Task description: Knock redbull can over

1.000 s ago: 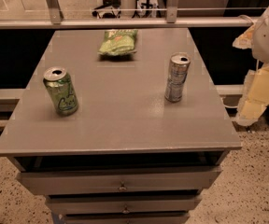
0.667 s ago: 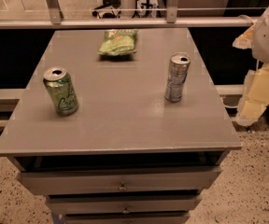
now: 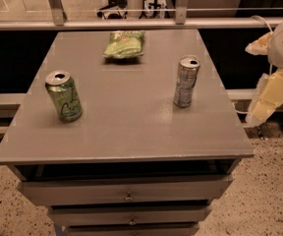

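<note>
While redbull can stands upright near right table edge, claw beyond it, its state unclear

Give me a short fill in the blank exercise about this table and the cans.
The tall, slim silver-grey metal can with blue patches stands ____ on the grey table.
The wider green metal can stands toward the picture's ____ side.
The green crinkled snack bag lies near the table's ____ edge.
The gripper is in view with the white and cream robot arm, at the picture's ____ edge.
Missing words: upright; left; far; right.
</note>
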`<move>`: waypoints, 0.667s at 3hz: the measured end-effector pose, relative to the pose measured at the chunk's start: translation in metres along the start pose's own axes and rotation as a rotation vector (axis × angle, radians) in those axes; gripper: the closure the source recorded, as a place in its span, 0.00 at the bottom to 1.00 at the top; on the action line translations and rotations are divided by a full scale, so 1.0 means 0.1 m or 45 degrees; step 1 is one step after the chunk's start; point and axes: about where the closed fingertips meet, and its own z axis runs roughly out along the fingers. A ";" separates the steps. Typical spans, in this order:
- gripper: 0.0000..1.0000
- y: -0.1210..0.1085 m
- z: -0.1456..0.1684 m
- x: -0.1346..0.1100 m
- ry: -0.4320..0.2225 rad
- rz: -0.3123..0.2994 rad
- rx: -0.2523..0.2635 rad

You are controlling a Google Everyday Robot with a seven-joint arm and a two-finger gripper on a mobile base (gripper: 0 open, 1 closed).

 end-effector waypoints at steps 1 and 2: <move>0.00 -0.28 0.26 -0.03 -0.166 0.024 0.019; 0.00 -0.51 0.58 -0.26 -0.467 0.099 0.044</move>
